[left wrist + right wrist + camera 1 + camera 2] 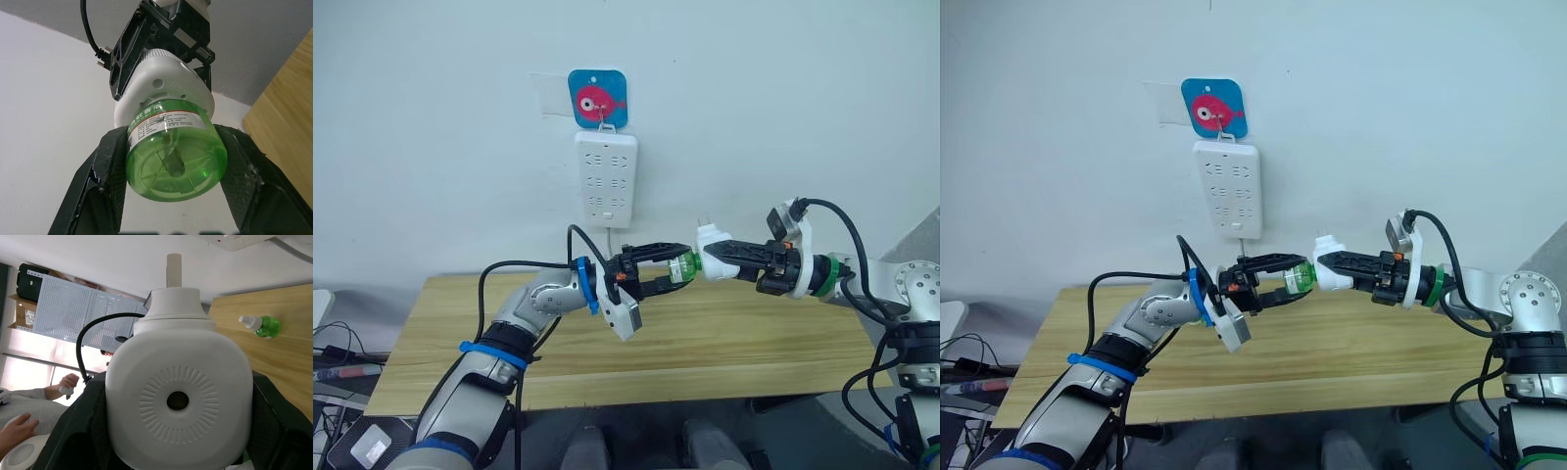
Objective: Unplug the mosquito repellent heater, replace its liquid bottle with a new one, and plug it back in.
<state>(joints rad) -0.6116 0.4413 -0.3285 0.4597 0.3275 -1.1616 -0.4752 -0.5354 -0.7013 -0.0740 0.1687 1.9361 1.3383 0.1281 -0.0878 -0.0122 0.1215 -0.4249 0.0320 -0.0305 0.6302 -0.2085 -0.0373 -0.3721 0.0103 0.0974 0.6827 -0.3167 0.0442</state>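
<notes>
Heater [709, 238] hangs above the wooden table [734, 343], clamped in the right gripper [713, 251], while the left gripper [668, 268] closes its fingers on the green bottle [682, 265] still attached to it.

Heater [178, 396]: white, with a ring of radial ribs around a dark vent hole. Bottle [176, 159] attached: clear green, white label with red and green print. Spare bottle [260, 326]: green, white cap. Bench [754, 333]: pale wood grain. Power strip [605, 179]: white. Wall tag [598, 99]: blue with pink fish.

wall [803, 98]: plain white | table [754, 343]: light wood, against wall | pegboard [68, 308]: white
</notes>
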